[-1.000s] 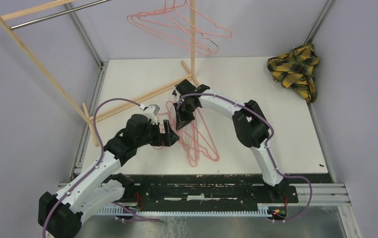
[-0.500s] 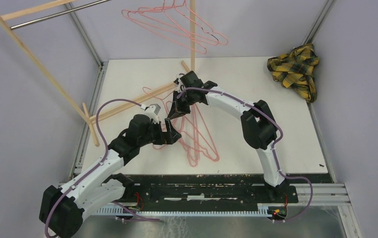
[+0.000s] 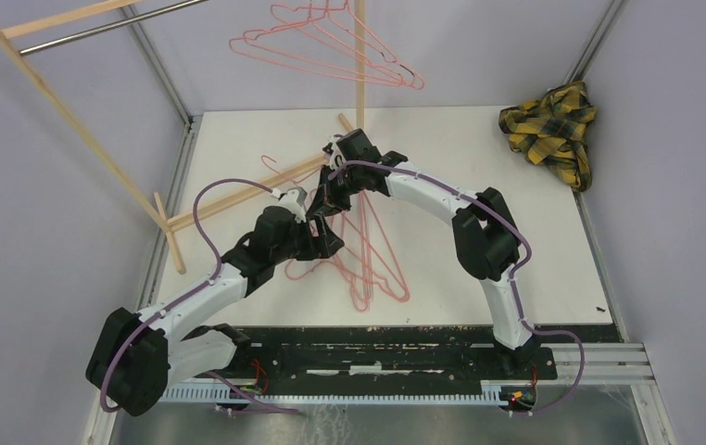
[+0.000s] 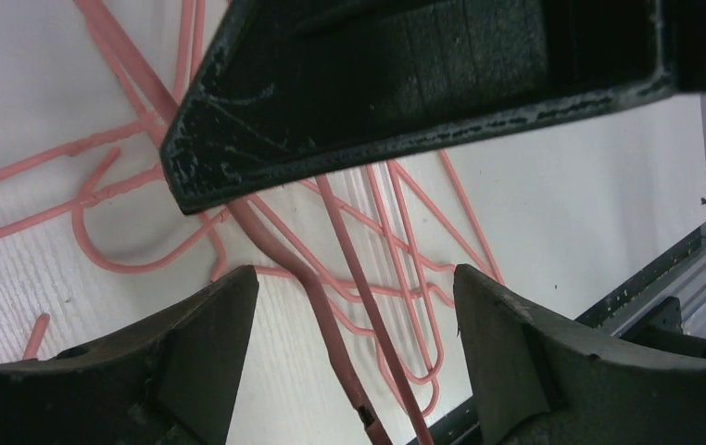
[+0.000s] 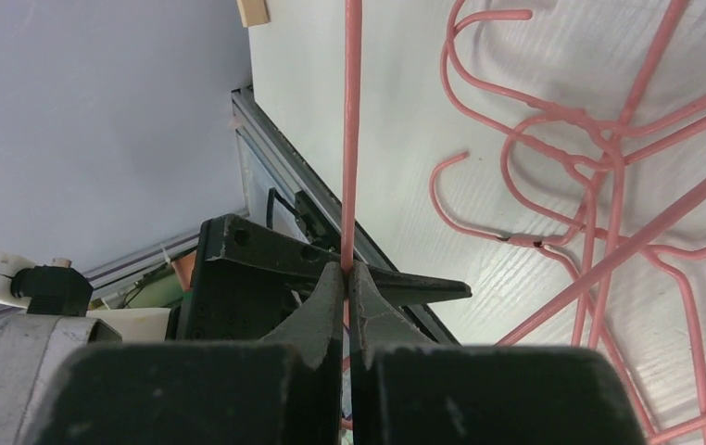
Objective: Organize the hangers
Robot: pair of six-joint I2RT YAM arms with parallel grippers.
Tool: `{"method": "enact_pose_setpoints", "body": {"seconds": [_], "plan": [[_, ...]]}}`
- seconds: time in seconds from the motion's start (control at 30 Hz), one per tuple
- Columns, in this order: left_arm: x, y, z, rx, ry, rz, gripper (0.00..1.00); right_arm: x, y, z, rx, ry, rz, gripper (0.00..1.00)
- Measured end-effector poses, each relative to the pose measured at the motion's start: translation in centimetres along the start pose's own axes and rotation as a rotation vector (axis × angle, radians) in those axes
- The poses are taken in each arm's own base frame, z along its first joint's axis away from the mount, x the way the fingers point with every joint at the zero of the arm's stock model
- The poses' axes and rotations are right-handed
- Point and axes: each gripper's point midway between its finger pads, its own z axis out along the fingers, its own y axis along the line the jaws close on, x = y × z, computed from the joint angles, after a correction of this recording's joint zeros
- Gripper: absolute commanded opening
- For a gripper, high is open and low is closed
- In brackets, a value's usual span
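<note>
White table [image 3: 479, 195], plain grey walls all round, and a tangled pile of hangers [image 3: 372, 269] is seen lying flat near the middle. More hung hangers [image 3: 331, 56] are up on the wooden rack [image 3: 71, 107] at the far side. One held hanger [image 5: 352, 139] is pinched by its wire in the right gripper [image 5: 346, 273], whose fingers are closed tight with no gap visible beside the wire. The left gripper [image 4: 354, 306] is spread wide just above the pile. Two pink wires run between its fingers, and neither appears to be touched.

By the look of it, a single hanger is being teased out of the tangle. A slow, straight lift is called for, with the curled hooks watched closely, since they are interlocked and the triangular frames overlap. The pile could be pressed down by the open gripper so that only one frame is carried off.

The wire looks thin, round and smooth-coated, so pivoting in the pinch is to be expected. A hold near the twisted neck would probably be steadier. Some springiness should be allowed for when a snagged hook lets go.
</note>
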Motion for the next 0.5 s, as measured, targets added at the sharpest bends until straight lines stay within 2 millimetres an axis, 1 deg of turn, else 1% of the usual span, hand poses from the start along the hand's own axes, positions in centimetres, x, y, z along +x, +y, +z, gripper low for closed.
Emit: {"method": "enact_pose_setpoints", "body": {"seconds": [0.17,0.2,0.3,0.33,0.4,0.43,0.5], "plan": [[-1.4,0.1,0.2,-0.020,-0.066,-0.009,0.53,0.3,0.4,-0.1,-0.016,0.015,0.015,0.01],[-1.7,0.2,0.2,-0.023,-0.077,-0.011,0.45,0.4,0.4,-0.1,-0.016,0.017,0.016,0.01],[-2.2,0.2,0.2,-0.029,-0.101,-0.019,0.10,0.6,0.3,-0.2,-0.019,0.026,0.024,0.01],[-2.2,0.3,0.2,-0.040,-0.104,-0.027,0.04,0.6,0.3,-0.2,-0.021,0.028,0.025,0.01],[-2.1,1.2,0.3,-0.073,-0.101,-0.042,0.03,0.4,0.4,-0.5,-0.023,0.022,0.026,0.03],[-2.2,1.2,0.3,-0.072,-0.105,-0.043,0.03,0.3,0.4,-0.6,-0.026,0.023,0.029,0.05],[-2.2,1.2,0.4,-0.078,-0.110,-0.047,0.03,0.2,0.4,-0.8,-0.029,0.022,0.031,0.16]]}}
